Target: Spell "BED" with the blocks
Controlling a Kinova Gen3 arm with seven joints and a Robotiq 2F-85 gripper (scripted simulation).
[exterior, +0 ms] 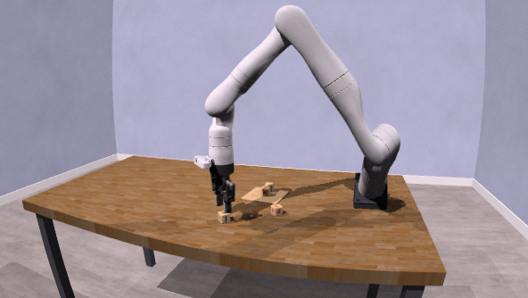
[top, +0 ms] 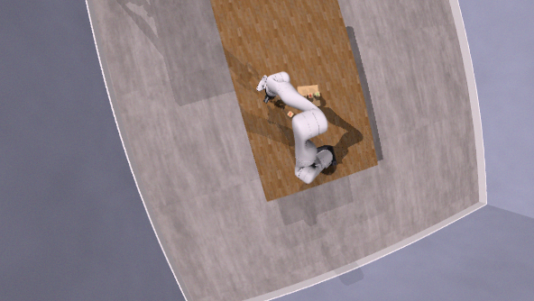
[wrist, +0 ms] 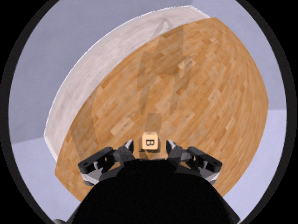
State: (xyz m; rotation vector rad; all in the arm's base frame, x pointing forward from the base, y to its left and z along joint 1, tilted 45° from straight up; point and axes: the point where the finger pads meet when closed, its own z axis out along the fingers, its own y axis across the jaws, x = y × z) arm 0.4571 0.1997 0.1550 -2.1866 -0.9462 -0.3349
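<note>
A pale wooden block (exterior: 224,217) (wrist: 149,141) with a dark letter on top lies on the bare table, left of the mat. The letter is a B. My gripper (exterior: 226,204) (wrist: 150,145) (top: 269,97) is open and hangs just above this block, with a finger on either side of it in the wrist view. The tan mat (exterior: 252,195) (top: 305,88) lies further right. It bears two blocks, one with a red letter (exterior: 266,191) (top: 310,95) and one with a green letter (exterior: 269,186) (top: 317,94). Another block with a red-orange letter (exterior: 276,210) (top: 290,114) lies off the mat, in front of it.
The wooden table (exterior: 134,192) (top: 280,36) stretches wide to the left and front. The arm's base (exterior: 369,198) (top: 326,158) stands at the right end of the table. The arm arches high over the mat.
</note>
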